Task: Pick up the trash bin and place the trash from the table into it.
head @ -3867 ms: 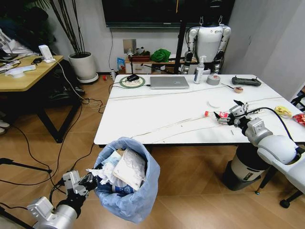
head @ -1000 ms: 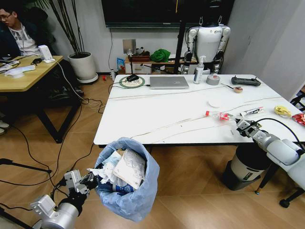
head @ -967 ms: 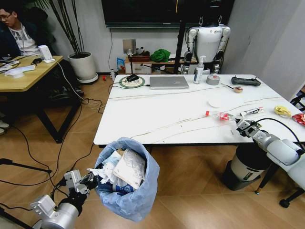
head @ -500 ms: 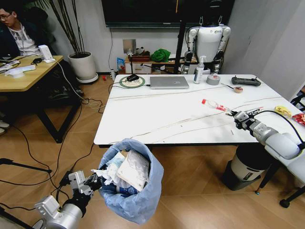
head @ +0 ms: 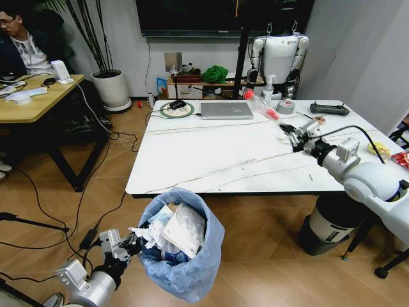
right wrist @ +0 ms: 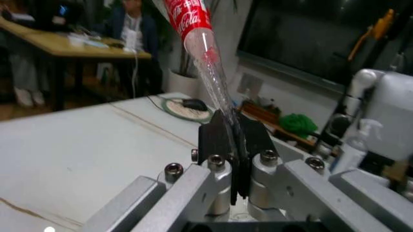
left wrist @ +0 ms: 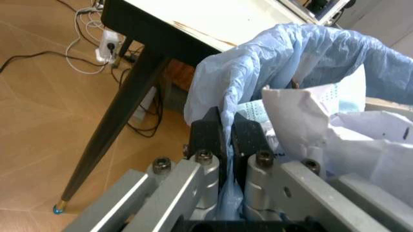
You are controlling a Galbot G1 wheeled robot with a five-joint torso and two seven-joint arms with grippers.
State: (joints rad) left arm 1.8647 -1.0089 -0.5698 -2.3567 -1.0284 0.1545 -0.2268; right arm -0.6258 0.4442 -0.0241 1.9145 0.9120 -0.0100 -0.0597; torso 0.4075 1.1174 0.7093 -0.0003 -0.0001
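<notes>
The clear bottle [head: 261,105], which lay flat on the white marble-look tabletop [head: 211,150] a second ago, is now lifted off it and tilted, its red cap pointing up and away toward the laptop [head: 227,110]. The right tool [head: 295,136] pinches the bottle's thin transparent base between its black pads [right wrist: 216,140], and has risen from the tabletop's near right edge to above its right half. The bottle is slim and crumpled, with a red label around its middle. The trash bin [head: 184,249], round and lined with a crinkly light-blue bag, is held up off the wooden floor just in front of the tabletop's near edge, heaped with white tissues and paper; it sits slightly further right than before. The left tool [head: 126,244] is clamped on the bag's rim at the bin's left side, fingers [left wrist: 208,137] narrow with the film between them.
</notes>
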